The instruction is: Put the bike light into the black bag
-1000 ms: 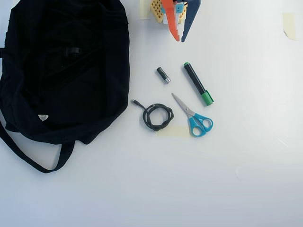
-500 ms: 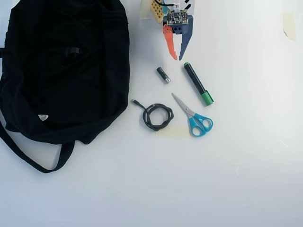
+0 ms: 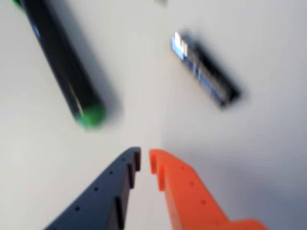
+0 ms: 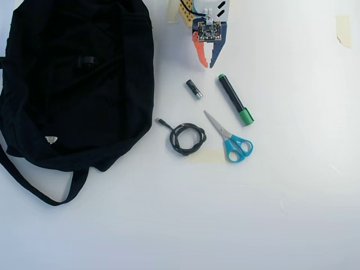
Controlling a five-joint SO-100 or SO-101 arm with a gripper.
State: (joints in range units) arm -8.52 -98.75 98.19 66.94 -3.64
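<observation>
The hand (image 4: 207, 64) hangs over a white counter (image 4: 292, 185), seen from above and from the wrist. It has one orange finger (image 3: 184, 191) and one dark blue finger (image 3: 103, 196). The tips stand close together with only a slim strip of counter showing between them, and they hold nothing.

In the overhead view the fingers point down the picture. Just ahead of the tips, slightly to the orange finger's side, lies a short black-and-silver battery (image 4: 194, 89). Ahead on the blue finger's side lies a black marker (image 4: 236, 100) with a green cap at its far end. Farther out from the hand, past the battery, a black cable (image 4: 187, 139) lies coiled. Beside the cable, past the marker, lie scissors (image 4: 230, 140) with blue handles, their blades angled back toward the hand.

The wrist view is blurred. It shows the hand (image 3: 145, 159) from behind, with the marker (image 3: 62, 62) ahead of the blue finger and the battery (image 3: 204, 69) ahead of the orange finger. Neither touches the hand.

The black bag (image 4: 73, 112) lies well off to the orange finger's side and is by far the largest thing. Its strap loops out at the end far from the hand. A small dark lump (image 4: 87, 61) sits on the bag's fabric. It may be the bike light, but black on black I cannot tell.
</observation>
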